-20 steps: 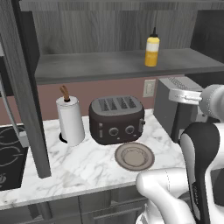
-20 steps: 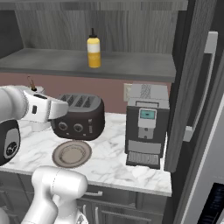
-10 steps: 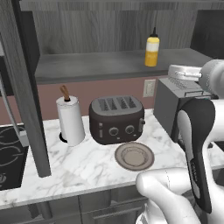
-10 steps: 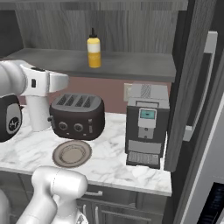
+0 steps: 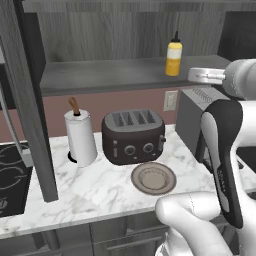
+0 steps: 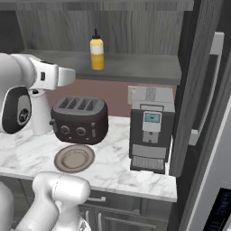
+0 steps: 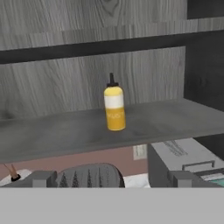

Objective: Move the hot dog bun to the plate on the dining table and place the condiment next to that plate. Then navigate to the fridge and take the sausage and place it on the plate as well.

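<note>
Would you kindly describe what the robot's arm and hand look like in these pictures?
The arm is glossy white with rounded, tubular links and dark grey oval panels at the joints. In the right base view one dark panel bears a small white mark. The hand ends in two small, blocky dark grey finger tips. No cables show.

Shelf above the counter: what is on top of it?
One yellow condiment bottle stands upright on the grey shelf, nothing else visible. The shelf's left end is hidden behind a dark post.
</note>
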Robot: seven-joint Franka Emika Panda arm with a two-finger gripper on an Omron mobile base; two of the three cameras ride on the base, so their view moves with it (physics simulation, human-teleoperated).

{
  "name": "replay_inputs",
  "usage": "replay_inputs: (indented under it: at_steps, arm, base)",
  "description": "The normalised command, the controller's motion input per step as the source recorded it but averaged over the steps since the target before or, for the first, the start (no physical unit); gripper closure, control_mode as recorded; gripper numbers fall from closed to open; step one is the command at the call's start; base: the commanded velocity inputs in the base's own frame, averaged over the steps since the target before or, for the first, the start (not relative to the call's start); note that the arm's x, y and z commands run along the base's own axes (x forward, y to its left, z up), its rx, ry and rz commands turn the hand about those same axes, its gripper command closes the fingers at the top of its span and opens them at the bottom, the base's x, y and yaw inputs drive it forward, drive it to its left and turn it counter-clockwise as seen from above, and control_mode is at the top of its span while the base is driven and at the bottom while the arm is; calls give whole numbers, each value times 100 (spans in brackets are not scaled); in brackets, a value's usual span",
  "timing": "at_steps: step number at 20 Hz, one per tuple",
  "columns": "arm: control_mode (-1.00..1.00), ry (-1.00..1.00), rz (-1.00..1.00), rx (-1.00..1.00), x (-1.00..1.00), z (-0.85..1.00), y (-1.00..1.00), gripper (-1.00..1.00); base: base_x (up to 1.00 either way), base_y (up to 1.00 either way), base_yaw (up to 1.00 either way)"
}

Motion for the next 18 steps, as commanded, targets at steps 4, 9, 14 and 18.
replay_inputs:
  at_steps: [4,9,14,18]
  arm:
    - [-100,0,2,0,47,-3,0,-100]
    - [-100,0,0,0,48,-2,0,-100]
    - [-100,0,0,0,50,0,0,-100]
    - [-100,3,0,0,47,0,0,-100]
  base:
    - [0,0,0]
    - [0,0,0]
    - [0,0,0]
    - [0,0,0]
